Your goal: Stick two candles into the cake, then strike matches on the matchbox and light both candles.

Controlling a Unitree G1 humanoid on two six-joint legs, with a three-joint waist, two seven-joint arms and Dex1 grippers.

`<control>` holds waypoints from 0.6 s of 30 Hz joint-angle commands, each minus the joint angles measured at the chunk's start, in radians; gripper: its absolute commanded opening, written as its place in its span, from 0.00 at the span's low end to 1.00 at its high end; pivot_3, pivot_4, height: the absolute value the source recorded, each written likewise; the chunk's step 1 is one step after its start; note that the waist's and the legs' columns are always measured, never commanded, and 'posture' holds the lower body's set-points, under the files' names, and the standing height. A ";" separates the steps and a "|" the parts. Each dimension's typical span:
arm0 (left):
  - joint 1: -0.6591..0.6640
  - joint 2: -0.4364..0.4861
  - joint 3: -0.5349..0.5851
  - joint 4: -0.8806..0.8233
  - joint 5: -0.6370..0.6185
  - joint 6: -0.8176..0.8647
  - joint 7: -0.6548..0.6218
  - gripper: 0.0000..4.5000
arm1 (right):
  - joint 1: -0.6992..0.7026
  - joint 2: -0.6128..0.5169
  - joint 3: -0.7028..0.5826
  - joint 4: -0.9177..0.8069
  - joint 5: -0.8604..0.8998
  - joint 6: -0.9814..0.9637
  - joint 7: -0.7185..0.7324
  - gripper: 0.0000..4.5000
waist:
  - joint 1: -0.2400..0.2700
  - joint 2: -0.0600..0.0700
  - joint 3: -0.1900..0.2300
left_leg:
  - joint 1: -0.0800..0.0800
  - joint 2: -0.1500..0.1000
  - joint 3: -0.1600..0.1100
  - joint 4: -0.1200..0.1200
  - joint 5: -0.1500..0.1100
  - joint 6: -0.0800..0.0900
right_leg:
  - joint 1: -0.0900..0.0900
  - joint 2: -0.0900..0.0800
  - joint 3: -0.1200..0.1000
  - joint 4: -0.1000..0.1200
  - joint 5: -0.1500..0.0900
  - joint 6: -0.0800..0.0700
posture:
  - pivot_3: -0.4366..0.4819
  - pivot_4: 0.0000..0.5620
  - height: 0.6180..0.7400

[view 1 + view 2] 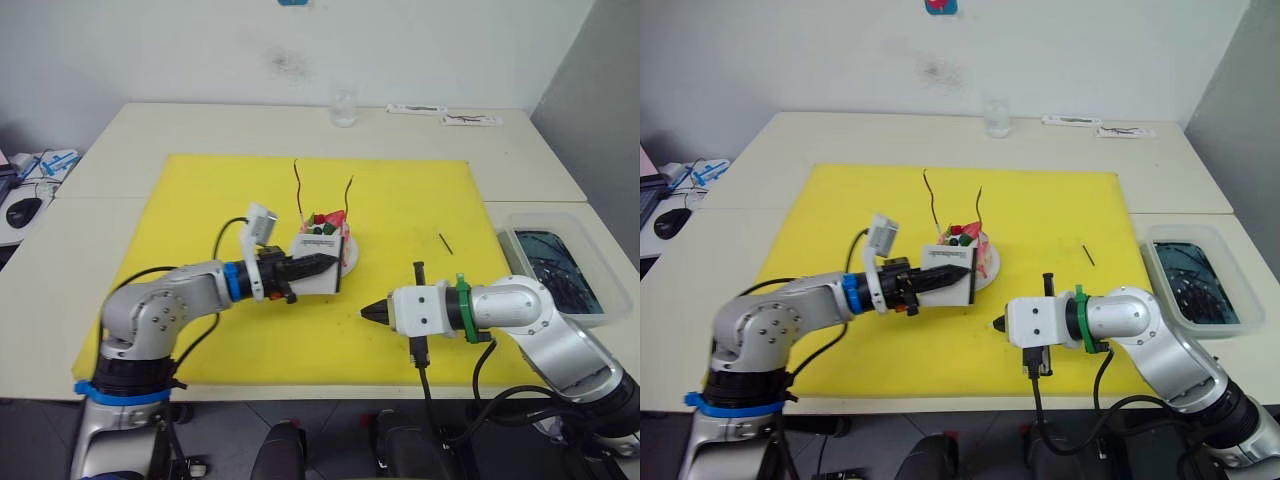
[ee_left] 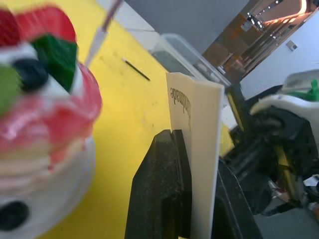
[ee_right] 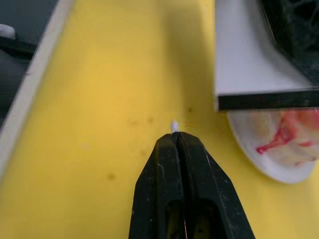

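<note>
The pink cake (image 1: 325,222) sits on its white plate (image 1: 351,258) in the middle of the yellow mat (image 1: 190,200). Two thin wavy candles (image 1: 298,190) (image 1: 347,197) stand upright in it. My left gripper (image 1: 328,264) is shut on the white matchbox (image 1: 320,245), holding it on edge just in front of the cake; its black striking edge (image 3: 269,101) faces my right gripper. My right gripper (image 1: 365,313) is shut, a little to the right of the box, with the small pale tip of a match (image 3: 174,125) poking out between its fingertips. Another match (image 1: 445,243) lies on the mat to the right.
A clear tub (image 1: 555,265) with dark contents stands off the mat at the right. A glass (image 1: 343,108) and two white strips (image 1: 470,120) are at the table's back. A computer mouse (image 1: 22,211) lies far left.
</note>
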 commanded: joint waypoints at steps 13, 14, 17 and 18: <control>0.125 0.002 0.006 -0.104 -0.015 -0.006 0.001 0.00 | -0.056 0.052 -0.075 -0.021 0.030 0.113 -0.110 0.01 | 0.010 0.000 0.000 | -0.001 0.000 0.000 0.001 0.000 0.000 | 0.000 0.000 0.000 0.000 0.000 0.000 | 0.48 0.27 1.00; 0.121 -0.006 0.000 -0.103 -0.016 -0.004 0.005 0.00 | -0.060 0.058 -0.068 -0.017 0.022 0.113 -0.118 0.01 | 0.011 0.000 0.000 | -0.001 0.000 0.000 0.001 0.000 0.000 | 0.000 0.000 0.000 0.000 0.000 0.000 | 0.48 0.27 1.00; 0.106 -0.027 -0.008 -0.097 -0.019 0.002 0.012 0.00 | -0.074 0.077 -0.044 -0.005 -0.001 0.111 -0.136 0.01 | 0.011 0.000 0.000 | -0.001 0.000 0.000 0.001 0.000 0.000 | 0.000 0.000 0.000 0.000 0.000 0.000 | 0.48 0.27 1.00; 0.103 -0.029 -0.009 -0.095 -0.020 0.003 0.012 0.00 | -0.077 0.082 -0.038 -0.002 -0.006 0.111 -0.139 0.01 | 0.011 0.000 0.000 | -0.001 0.000 0.000 0.001 0.000 0.000 | 0.000 0.000 0.000 0.000 0.000 0.000 | 0.48 0.27 1.00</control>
